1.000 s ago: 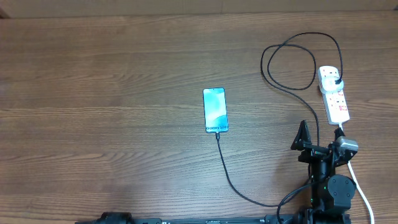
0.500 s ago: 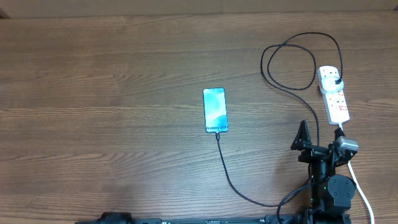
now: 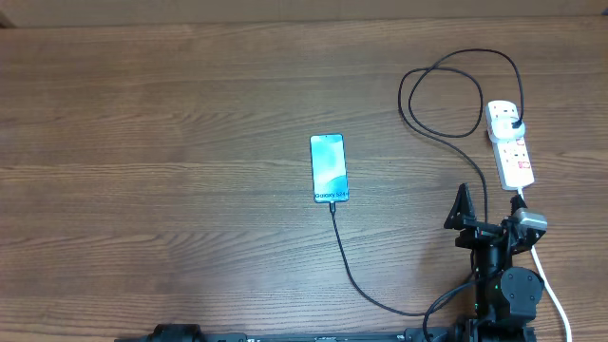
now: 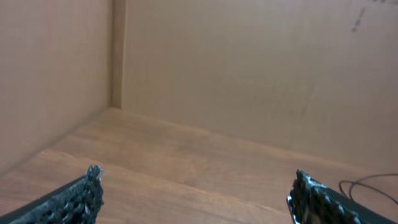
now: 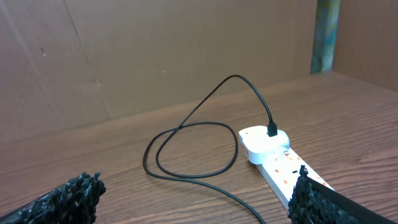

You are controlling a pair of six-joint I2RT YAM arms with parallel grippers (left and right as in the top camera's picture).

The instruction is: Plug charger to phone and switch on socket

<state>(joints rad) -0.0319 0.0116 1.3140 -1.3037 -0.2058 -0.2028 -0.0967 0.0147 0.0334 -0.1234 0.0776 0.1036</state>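
My overhead camera looks straight down on the whole wooden table from high up, with my arm bases at its bottom edge. My right wrist camera sits low and close, facing forward between my right gripper's tips at the power strip and looped charger cable, both shared with overhead. My left wrist camera, higher up, faces a cardboard wall corner.

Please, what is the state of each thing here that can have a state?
Slim smartphone with blue-teal screen: lying flat, screen lit.
Thin black charger cable: reaches the phone's bottom edge, apparently plugged in; other end plugged into the strip.
White power strip: switch position unclear.
Left gripper: open, empty.
Right gripper: open, empty.
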